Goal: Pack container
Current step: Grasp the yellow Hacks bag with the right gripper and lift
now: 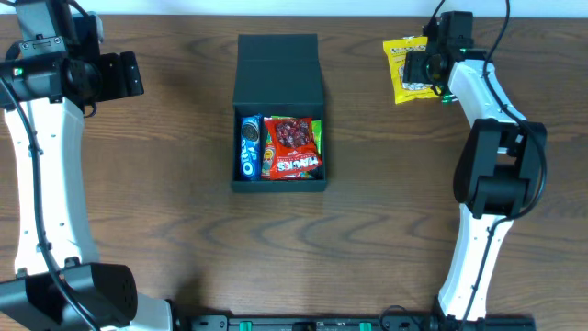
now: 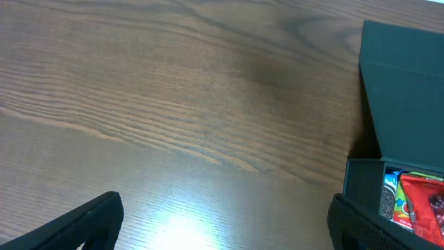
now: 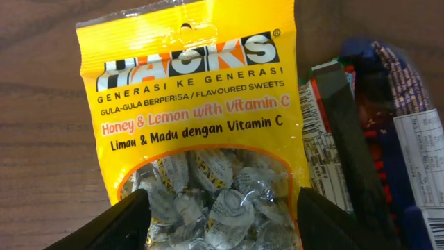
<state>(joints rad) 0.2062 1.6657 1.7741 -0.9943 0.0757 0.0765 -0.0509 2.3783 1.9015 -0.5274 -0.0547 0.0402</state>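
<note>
The black container (image 1: 241, 119) stands open at mid-table, with its flap lid (image 1: 277, 69) folded back. Inside lie a blue Oreo packet (image 1: 249, 147) and a red Hacks packet (image 1: 293, 147). A yellow Hacks sweets packet (image 1: 401, 64) lies on the table at the far right. My right gripper (image 1: 424, 67) is over it. In the right wrist view the open jaws (image 3: 222, 222) straddle the yellow packet (image 3: 194, 118) near its lower end. My left gripper (image 1: 136, 75) is open and empty (image 2: 222, 226) over bare table, left of the container (image 2: 361, 182).
In the right wrist view more packets lie right of the yellow one: a red and green one (image 3: 320, 139) and a dark blue one (image 3: 406, 118). The table's far edge runs just behind the yellow packet and the container's lid.
</note>
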